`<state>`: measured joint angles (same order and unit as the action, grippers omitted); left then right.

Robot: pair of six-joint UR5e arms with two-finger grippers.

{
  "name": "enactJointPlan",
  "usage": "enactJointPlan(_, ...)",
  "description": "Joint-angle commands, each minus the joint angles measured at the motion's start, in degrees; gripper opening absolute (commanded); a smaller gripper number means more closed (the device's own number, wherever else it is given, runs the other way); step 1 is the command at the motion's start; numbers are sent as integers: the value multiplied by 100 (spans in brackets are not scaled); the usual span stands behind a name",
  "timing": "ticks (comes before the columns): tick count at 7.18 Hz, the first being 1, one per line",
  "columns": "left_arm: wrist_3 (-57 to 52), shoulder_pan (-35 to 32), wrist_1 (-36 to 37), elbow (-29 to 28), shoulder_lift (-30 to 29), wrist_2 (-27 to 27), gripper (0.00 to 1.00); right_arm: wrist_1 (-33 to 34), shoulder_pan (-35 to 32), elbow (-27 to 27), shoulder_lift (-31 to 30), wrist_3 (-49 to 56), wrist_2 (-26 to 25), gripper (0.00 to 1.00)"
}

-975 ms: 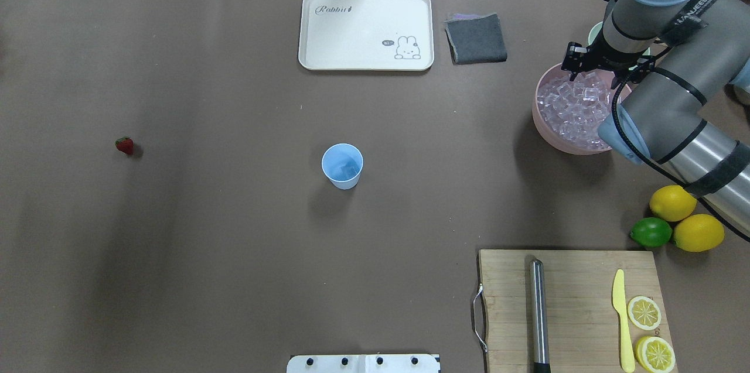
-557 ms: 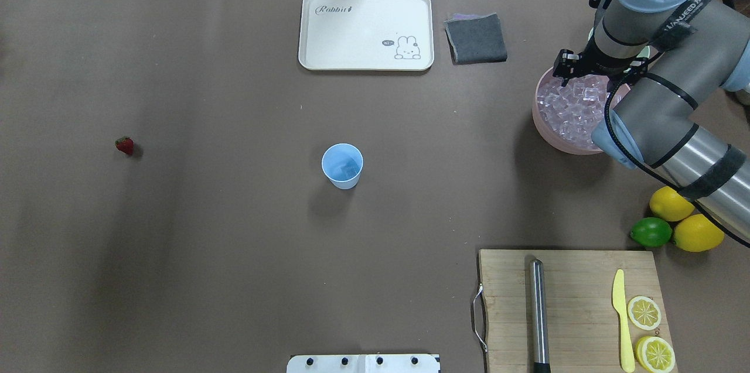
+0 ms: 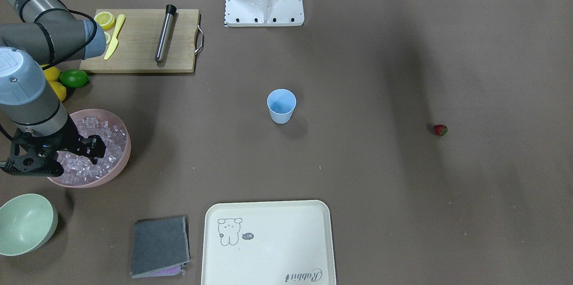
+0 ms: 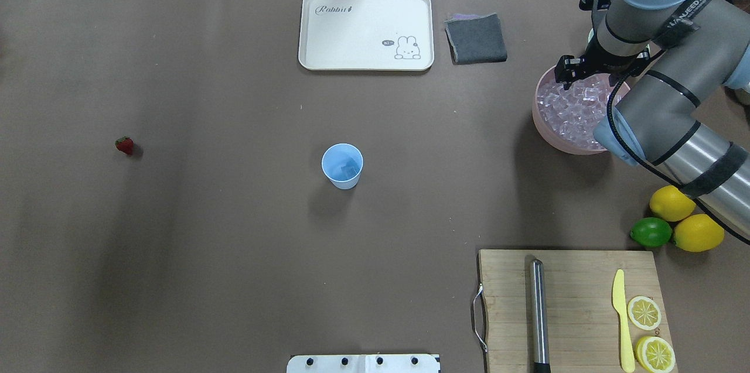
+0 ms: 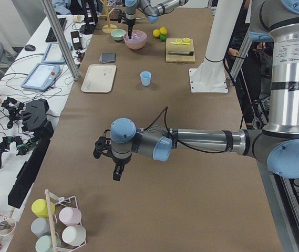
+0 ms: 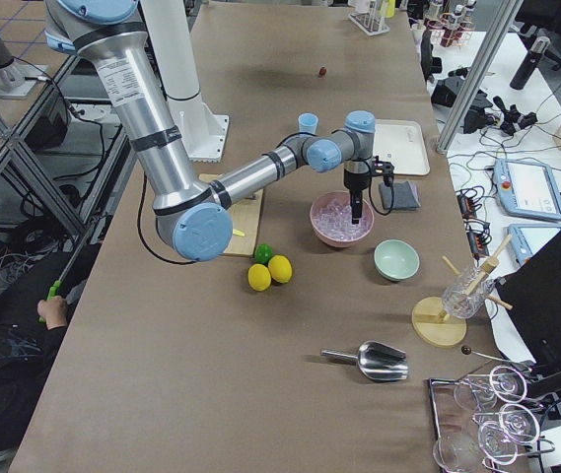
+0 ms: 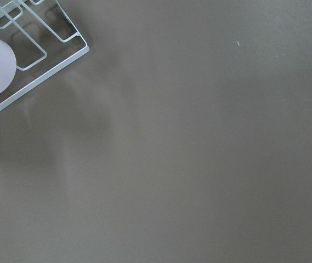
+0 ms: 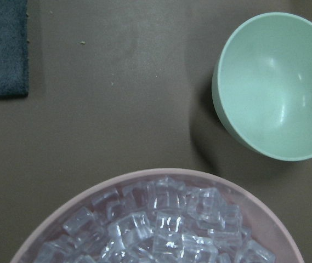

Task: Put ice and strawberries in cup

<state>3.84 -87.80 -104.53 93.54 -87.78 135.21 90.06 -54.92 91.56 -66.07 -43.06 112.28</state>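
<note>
- Right tool (image 4: 571,72) above clear glassy ice cubes (image 4: 565,109) in round pink bowl (image 4: 540,121); cannot tell how open.
- Cubes likely hard, slick, light: pinch one across flat faces.

**The colours on your table**

You have a pale-blue cup (image 4: 342,166) on a plain brown table (image 4: 234,244). Far to the cup's left in the overhead view lies a red strawberry (image 4: 124,145) with a green cap. To the cup's right, clear, faintly pink ice (image 4: 571,109) fills a pink bowl (image 4: 542,127). Beyond the cup sits a cream tray (image 4: 366,30) with a line-drawn rabbit and a dark grey cloth (image 4: 476,38).
</note>
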Motion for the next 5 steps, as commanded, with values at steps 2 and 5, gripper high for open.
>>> enactJointPlan(2, 12, 0, 2, 15, -20, 6, 98, -6, -18, -243, 67, 140, 4, 88)
enactJointPlan(5, 38, 0, 11, 6, -90, 6, 98, -6, -18, -376, 103, 280, 4, 89)
